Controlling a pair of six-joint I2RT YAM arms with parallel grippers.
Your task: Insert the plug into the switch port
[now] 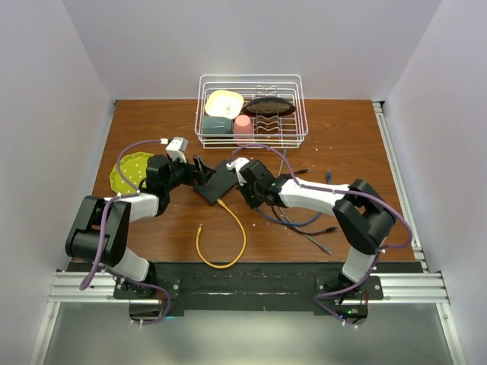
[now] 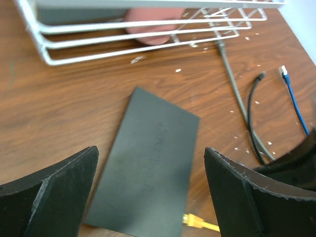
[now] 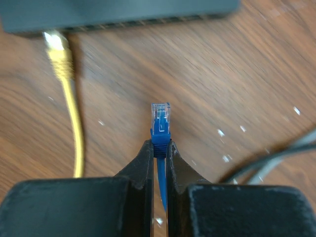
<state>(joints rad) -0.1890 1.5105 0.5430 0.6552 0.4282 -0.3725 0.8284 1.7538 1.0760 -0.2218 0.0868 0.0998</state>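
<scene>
Two hands work around the dark grey switch [image 2: 148, 173], which lies flat on the table [image 2: 74, 108] near the wire dish rack [image 2: 123, 37], and each seems placed for its own part of the job. The right hand [image 3: 159, 146] is closed tight on the blue plug [image 3: 160, 116]. It pinches the boot just behind the clear tip, so the whole nose sticks out forward, bare and free to enter a socket. The plug points at the narrow edge of the switch, where the switch port [image 3: 148, 20] row shows as a dark, blurred band. It is well short of that edge, with bare table between, and which socket is meant I cannot tell. A yellow cable [image 3: 74, 123] already has its end at the same edge, off to the left of the blue plug's line, so the approach will have to keep clear of it. The left hand [image 2: 151, 153] hangs by the switch with its jaws spread wide and nothing in them, the box showing between its fingers. My guess is that it is poised to close on the box and brace it, since a push from the plug would likely slide so slim a thing across the table. Loose dark cables [image 2: 254, 113] lie off to one side, out of the way.
</scene>
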